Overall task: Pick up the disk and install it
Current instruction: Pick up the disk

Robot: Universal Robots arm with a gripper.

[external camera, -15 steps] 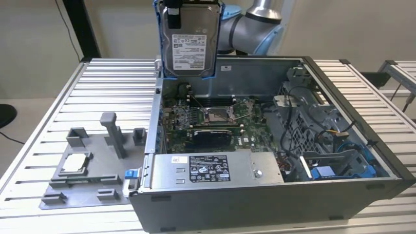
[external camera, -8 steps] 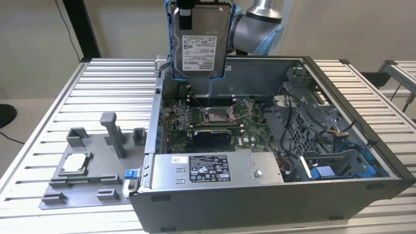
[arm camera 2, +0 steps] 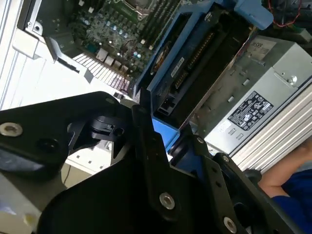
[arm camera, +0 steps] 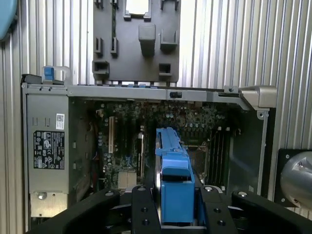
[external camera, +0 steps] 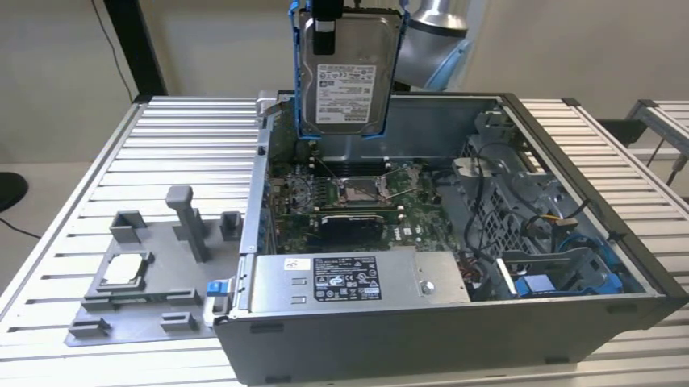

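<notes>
jaws clamped on the top end of the disk (external camera: 344, 81), which hangs upright above the open computer case (external camera: 603, 322), label facing the exterior view, blue carrier around its edges, clear of the motherboard (external camera: 323, 193) below. In the first wrist view the disk (arm camera: 171, 165) shows edge-on over the motherboard (arm camera: 126, 146), power-supply box (arm camera: 48, 146) along one end of the case. Blue drive bay (external camera: 560, 278) sits in the case corner at the exterior view's right; grey fixture plate (external camera: 140, 298) with a small silver chip (external camera: 124, 268) lies on the table (external camera: 183, 137) at the exterior view's left
</notes>
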